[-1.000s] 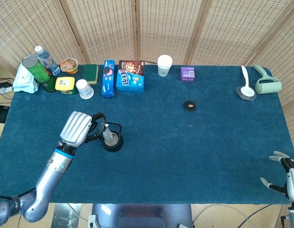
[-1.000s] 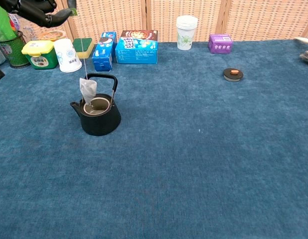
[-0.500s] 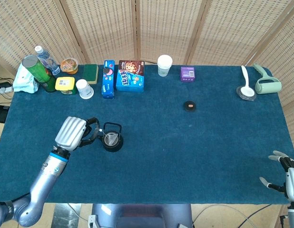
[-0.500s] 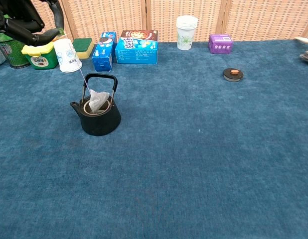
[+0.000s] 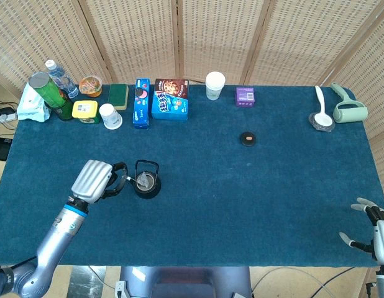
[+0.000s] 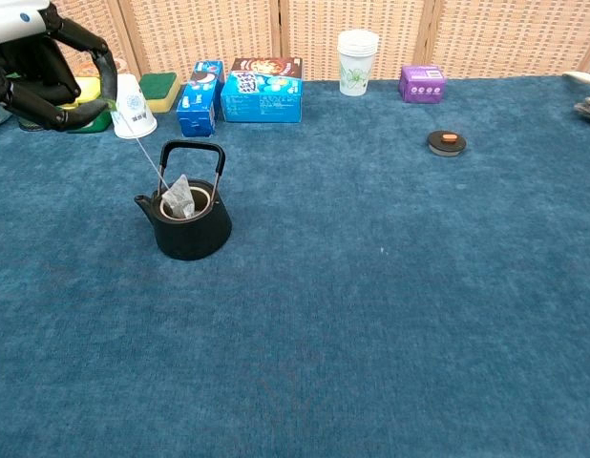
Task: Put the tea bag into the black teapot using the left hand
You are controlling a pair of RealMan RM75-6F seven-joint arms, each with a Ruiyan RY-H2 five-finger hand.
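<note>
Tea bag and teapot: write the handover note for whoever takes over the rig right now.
Left hand: pinches the tea bag's string, up and left of the black teapot.
Right hand: open, idle at the table's near right corner.
Tea bag: sits in the teapot's mouth, top poking above the rim, string taut.
Lid: off, far right of the pot.
Done: bag lowered into the opening.
Left: release the string, withdraw the hand.

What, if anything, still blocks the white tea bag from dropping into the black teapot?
Nothing visible does. The white tea bag hangs by its string from the left hand, partly inside the black teapot's open mouth, beside the raised handle.
</note>
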